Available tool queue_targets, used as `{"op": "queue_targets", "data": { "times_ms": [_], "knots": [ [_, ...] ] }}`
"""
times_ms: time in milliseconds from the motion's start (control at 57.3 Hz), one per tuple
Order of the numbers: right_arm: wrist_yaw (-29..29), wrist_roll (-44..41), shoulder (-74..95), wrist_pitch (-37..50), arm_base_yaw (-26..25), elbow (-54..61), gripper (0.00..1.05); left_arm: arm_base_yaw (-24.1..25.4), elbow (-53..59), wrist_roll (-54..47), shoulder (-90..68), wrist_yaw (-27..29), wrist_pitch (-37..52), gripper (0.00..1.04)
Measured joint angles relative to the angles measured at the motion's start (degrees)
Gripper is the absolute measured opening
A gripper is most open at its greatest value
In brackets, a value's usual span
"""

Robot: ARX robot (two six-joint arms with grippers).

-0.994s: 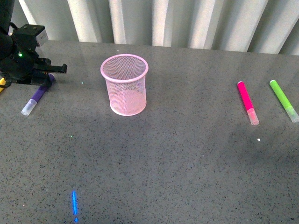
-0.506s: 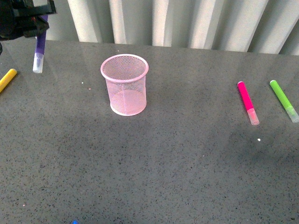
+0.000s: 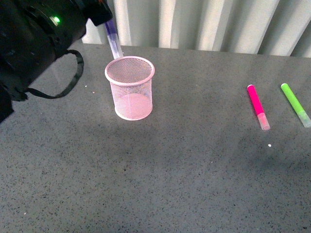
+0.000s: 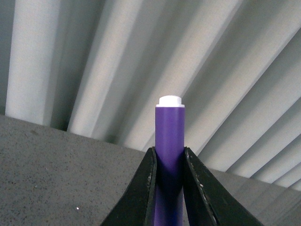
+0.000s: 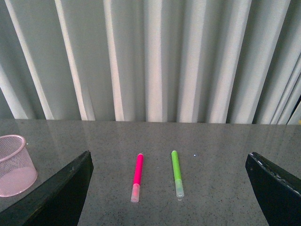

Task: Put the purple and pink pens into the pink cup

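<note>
My left gripper [image 3: 103, 14] is shut on the purple pen [image 3: 112, 36] and holds it in the air, tilted, cap end down. The cap hangs just above the back left rim of the pink cup [image 3: 129, 87], which stands upright and empty. In the left wrist view the purple pen [image 4: 169, 136] is clamped between the black fingers [image 4: 148, 188]. The pink pen [image 3: 257, 107] lies flat on the table at the right. My right gripper [image 5: 169, 207] is open and empty, with the pink pen [image 5: 137, 176] ahead of it. The pink cup [image 5: 14, 167] shows at the edge of that view.
A lime-green marker [image 3: 295, 104] lies just right of the pink pen and also shows in the right wrist view [image 5: 177, 179]. The grey speckled table [image 3: 184, 165] ends at a pleated curtain [image 3: 218, 22] behind. The black left arm [image 3: 34, 43] fills the top left.
My left arm has swung right and toward the camera, carrying the purple pen from the far left to over the cup's back rim. The yellow marker at the left edge no longer shows.
</note>
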State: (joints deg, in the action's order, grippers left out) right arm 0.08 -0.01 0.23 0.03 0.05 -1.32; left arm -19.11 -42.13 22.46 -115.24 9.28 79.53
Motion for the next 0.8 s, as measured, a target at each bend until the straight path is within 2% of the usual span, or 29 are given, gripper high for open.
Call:
{"op": "queue_targets", "data": {
  "times_ms": [802],
  "knots": [
    [0.0, 0.0, 0.0, 0.0, 0.0, 0.0, 0.98, -1.0, -5.1, -3.3, -8.6, 3.9, 0.3, 0.13]
  ]
}}
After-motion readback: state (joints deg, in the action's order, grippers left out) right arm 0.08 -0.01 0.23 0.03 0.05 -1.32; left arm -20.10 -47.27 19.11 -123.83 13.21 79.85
